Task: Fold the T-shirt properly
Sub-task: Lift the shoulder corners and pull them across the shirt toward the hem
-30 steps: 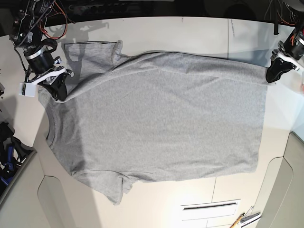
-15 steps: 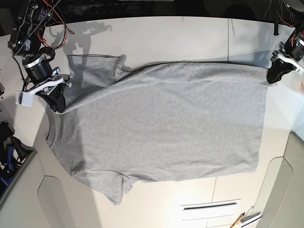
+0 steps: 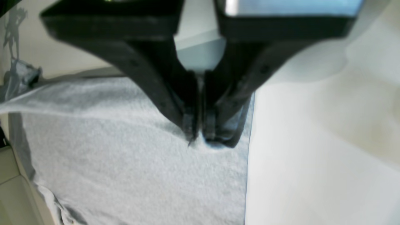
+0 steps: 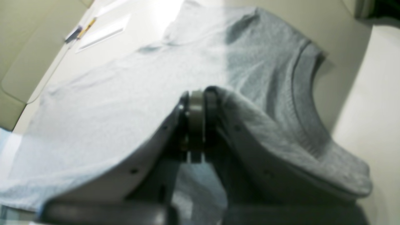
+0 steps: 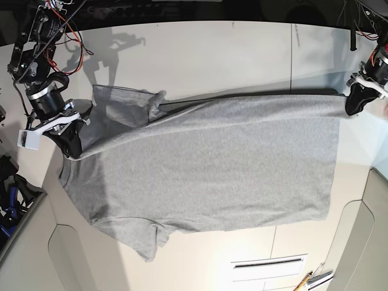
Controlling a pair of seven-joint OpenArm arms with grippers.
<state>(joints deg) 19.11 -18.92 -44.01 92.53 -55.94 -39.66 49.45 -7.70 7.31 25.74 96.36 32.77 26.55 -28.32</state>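
The heather-grey T-shirt lies spread on the white table, plain side up, with its collar at the left of the base view and its hem at the right. My right gripper is shut on the shoulder beside the ribbed collar; its tips pinch a raised fold of cloth. My left gripper is shut on the far hem corner, fingertips closed on the fabric. The far edge hangs taut between both grippers, off the table. No lettering shows.
The far sleeve lies flat behind the lifted edge. A white slotted panel and some pens sit at the near right. Dark gear lies at the left edge. Beige panels flank the table's near corners.
Both grippers have pulled the shirt's far edge a little toward the near side and kept it lifted. The right gripper moved furthest, and a dark shadow now shows under the raised edge.
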